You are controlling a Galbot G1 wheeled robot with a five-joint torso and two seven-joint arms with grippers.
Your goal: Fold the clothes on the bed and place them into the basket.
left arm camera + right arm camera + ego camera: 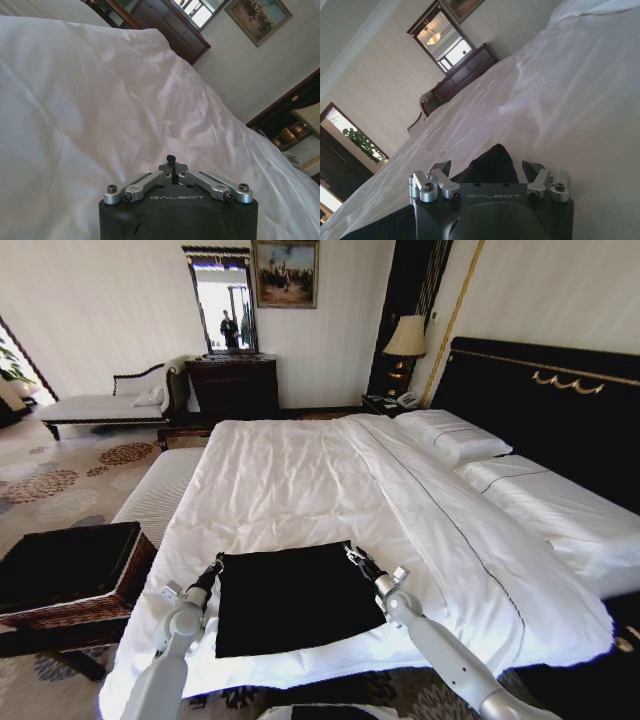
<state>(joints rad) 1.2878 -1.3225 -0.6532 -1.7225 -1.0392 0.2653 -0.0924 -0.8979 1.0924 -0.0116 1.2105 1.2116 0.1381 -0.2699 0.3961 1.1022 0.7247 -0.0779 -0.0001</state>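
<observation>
From the head view, the black T-shirt (295, 598) lay as a flat, roughly square dark panel near the foot edge of the bed (300, 475), on the white duvet. The left gripper (213, 571) sat at the panel's far left corner and the right gripper (353, 554) at its far right corner, one arm down each side. The folding looked to be under way, with the garment already squared and the two far corners being addressed. The next move would call for both corners to be carried evenly, so the cloth did not skew or bunch. The basket (70, 575) stood on a dark wooden stand just off the bed's left side, near the left arm. A cream bench (160, 490) ran beside the bed beyond it, and a chaise (105, 400), a dresser (235, 383) and a lamp (406, 338) stood well apart at the far wall. Nothing lay on the duvet between the shirt and the basket; the bed's edge was the only thing to clear.

In the left wrist view, the left gripper's (171, 164) jaws stood pinched together, tips nearly meeting; whether cloth sat between them I could not tell. White duvet spread ahead.

In the right wrist view, the right gripper's (490, 167) jaws stood wide apart, a raised fold of the black shirt (487, 162) between them, not yet clamped.
</observation>
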